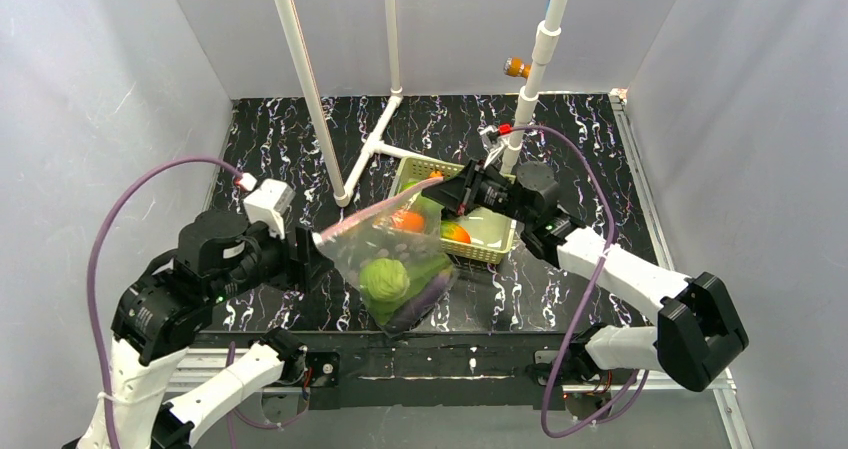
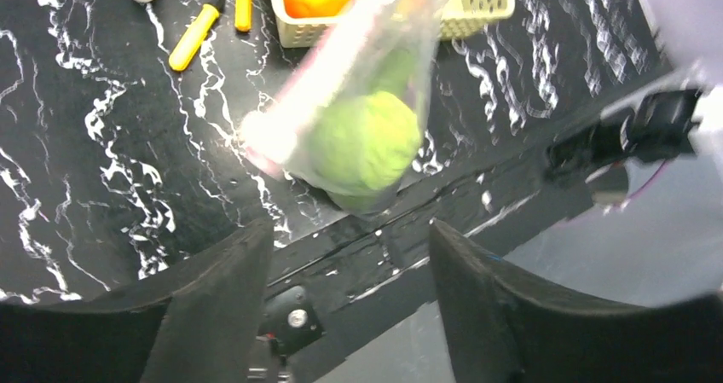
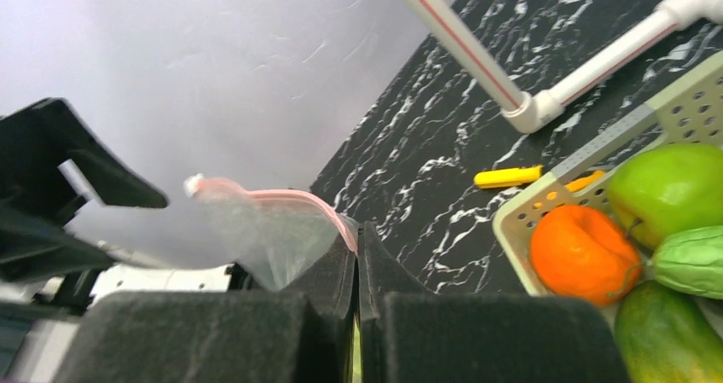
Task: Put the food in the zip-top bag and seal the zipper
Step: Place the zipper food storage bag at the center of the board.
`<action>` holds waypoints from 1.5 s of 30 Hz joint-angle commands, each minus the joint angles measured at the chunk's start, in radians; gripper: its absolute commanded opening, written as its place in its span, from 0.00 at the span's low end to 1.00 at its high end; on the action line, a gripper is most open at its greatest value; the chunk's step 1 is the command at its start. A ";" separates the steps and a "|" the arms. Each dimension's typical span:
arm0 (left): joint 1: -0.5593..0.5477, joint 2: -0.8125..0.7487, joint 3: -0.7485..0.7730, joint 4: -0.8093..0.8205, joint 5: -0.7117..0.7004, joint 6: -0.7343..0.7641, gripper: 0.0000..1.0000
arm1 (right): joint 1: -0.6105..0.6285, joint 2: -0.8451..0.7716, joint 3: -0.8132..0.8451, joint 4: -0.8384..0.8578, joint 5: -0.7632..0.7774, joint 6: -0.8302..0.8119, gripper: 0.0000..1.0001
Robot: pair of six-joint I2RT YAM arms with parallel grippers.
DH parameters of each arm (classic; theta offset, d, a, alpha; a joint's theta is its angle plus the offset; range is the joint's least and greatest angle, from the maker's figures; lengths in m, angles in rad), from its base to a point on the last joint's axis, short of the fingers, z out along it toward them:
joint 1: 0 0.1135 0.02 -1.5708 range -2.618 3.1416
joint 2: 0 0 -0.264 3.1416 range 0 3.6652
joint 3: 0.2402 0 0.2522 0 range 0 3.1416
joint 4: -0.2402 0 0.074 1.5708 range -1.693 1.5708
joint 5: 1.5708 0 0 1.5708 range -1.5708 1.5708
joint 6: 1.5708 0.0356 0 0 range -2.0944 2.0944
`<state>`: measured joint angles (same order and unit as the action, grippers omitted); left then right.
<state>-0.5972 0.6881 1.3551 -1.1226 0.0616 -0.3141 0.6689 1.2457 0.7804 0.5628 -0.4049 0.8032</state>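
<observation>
Right gripper [image 3: 358, 238]: pinched tight on one end of the pink zipper [image 3: 290, 197] | left gripper [image 2: 348, 229]: fingers spread, nothing between them, just beside the far corner of the bag [image 1: 372, 237] | bag: hangs between the arms, in front of the basket [image 1: 497, 253] | inside, low: cabbage [image 1: 385, 279], eggplant [image 1: 428, 295], leaves [image 1: 428, 267]

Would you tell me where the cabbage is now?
In the top view, the cabbage sits inside the zip-top bag, beside the eggplant, left of centre.
</observation>
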 commanded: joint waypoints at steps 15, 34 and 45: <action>0.000 -0.010 0.226 -0.125 -0.139 -0.011 0.90 | 0.275 0.603 0.743 -0.225 0.138 -0.214 0.01; 0.000 -0.059 0.101 -0.014 -0.117 -0.041 0.95 | 0.335 0.808 1.168 -0.769 0.288 -0.328 0.62; 0.000 -0.168 0.081 0.088 -0.202 -0.072 0.95 | 0.284 0.200 0.737 -1.068 0.543 -0.561 0.86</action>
<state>-0.5972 0.5646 1.4330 -1.1006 -0.0884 -0.3687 0.9633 1.6915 1.6103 -0.3676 -0.0052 0.3517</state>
